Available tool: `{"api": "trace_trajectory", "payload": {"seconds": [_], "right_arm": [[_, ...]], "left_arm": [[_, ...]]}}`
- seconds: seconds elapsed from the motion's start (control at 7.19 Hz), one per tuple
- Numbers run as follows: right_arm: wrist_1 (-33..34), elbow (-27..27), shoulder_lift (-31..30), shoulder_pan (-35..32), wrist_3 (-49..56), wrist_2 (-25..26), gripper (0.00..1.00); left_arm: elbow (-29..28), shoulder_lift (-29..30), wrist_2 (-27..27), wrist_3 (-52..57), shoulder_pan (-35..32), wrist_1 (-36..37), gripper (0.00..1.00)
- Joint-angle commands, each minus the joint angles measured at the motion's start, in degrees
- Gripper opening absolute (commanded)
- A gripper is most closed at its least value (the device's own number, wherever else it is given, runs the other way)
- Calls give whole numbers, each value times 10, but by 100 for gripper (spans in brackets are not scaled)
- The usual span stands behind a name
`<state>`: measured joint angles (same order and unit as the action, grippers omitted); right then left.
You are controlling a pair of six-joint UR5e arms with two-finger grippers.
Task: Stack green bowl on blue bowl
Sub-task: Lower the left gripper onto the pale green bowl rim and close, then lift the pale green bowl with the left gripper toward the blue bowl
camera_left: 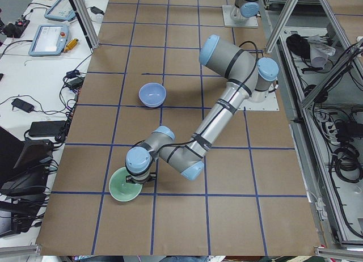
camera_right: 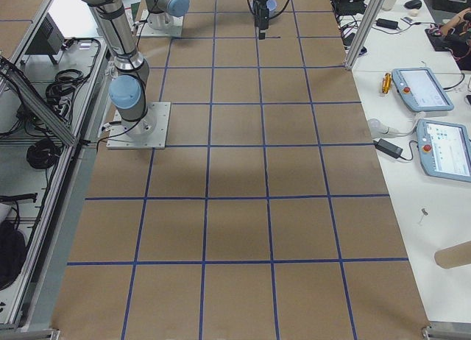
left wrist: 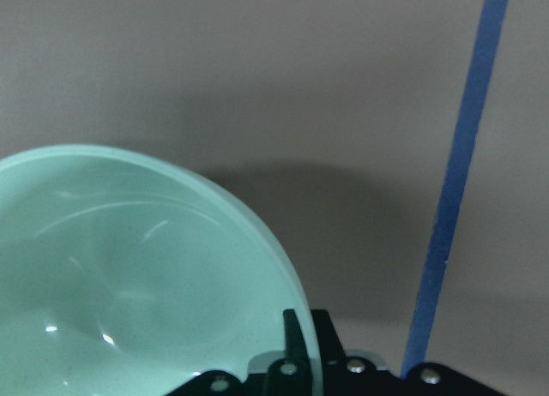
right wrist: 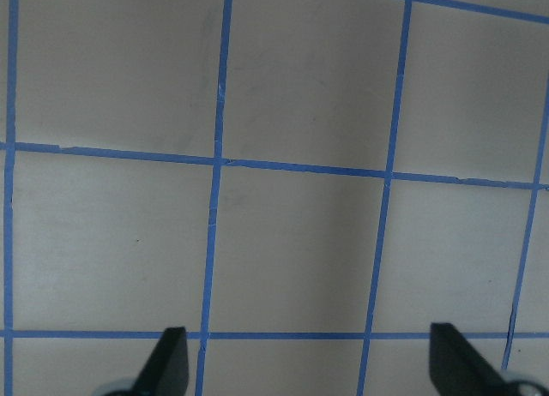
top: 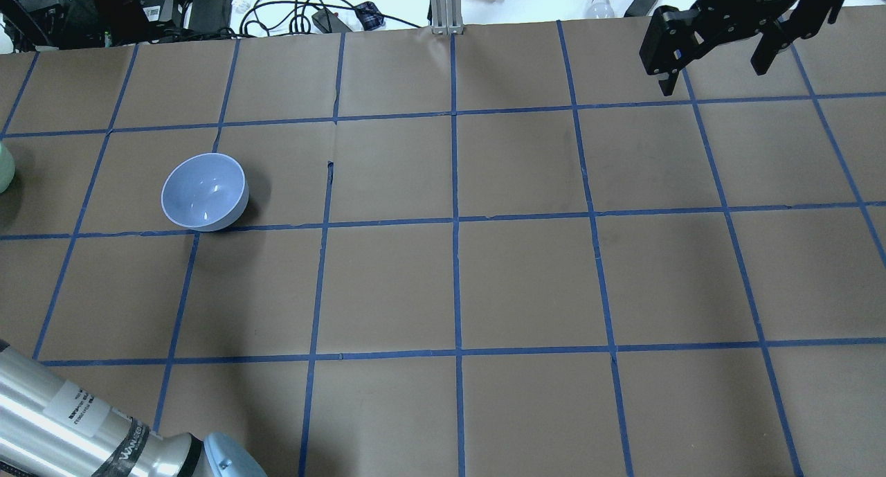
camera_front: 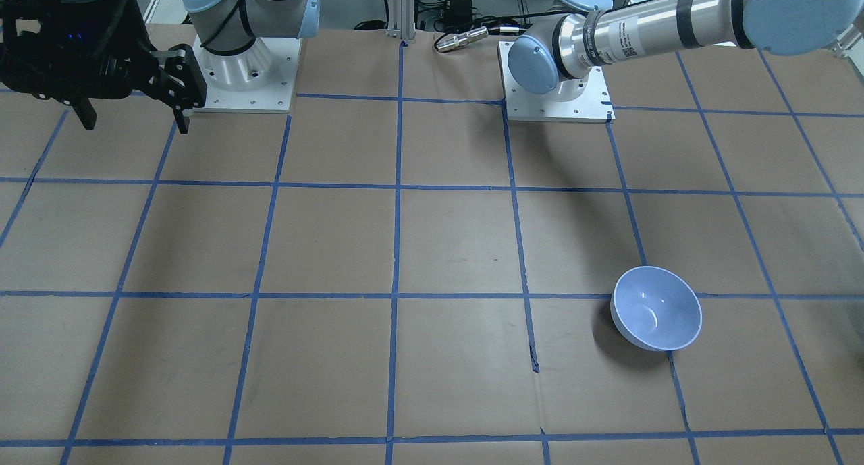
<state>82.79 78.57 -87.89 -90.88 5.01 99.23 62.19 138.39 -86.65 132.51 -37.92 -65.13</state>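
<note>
Left wrist-mounted view has the green bowl (left wrist: 129, 276) filling the lower left of the frame. My left gripper (left wrist: 307, 321) is at the bottom edge, straddling the bowl's rim — one finger (left wrist: 290, 327) inside the wall, the other just outside. The gap between them is narrow, but I cannot tell whether the pads are actually biting on the rim.

In the exterior left view the bowl looks to sit on the table (camera_left: 255, 216) at lower left. The blue bowl (camera_left: 152, 94) is well apart, above it toward the frame's centre, upright with its mouth open.

I judge the step in hand is securing this rim pinch. To do it well I should seat deep enough on the wall that the glossy rim cannot slip, then squeeze firmly and lift straight up. A one-sided hold may let the bowl tip — so I should keep it level, clear the blue rim, centre over it and lower gently.

My right gripper (right wrist: 309, 366) is spread wide above the taped squares, holding nothing.
</note>
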Motion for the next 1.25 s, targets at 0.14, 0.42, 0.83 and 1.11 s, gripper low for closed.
{"api": "trace_trajectory", "payload": {"seconds": [0.14,0.42,0.83,1.11], "right_arm": [[0,0,0,0,0,0,100],[0,0,0,0,0,0,100],[0,0,0,0,0,0,100],[0,0,0,0,0,0,100]], "left_arm": [[-1,0,1,1,0,0,0],[1,-11,1,8,-3,0,0],[58,-83,-7,6,-38,-3,0],[136,-155,-4,-5,-56,-1,0]]}}
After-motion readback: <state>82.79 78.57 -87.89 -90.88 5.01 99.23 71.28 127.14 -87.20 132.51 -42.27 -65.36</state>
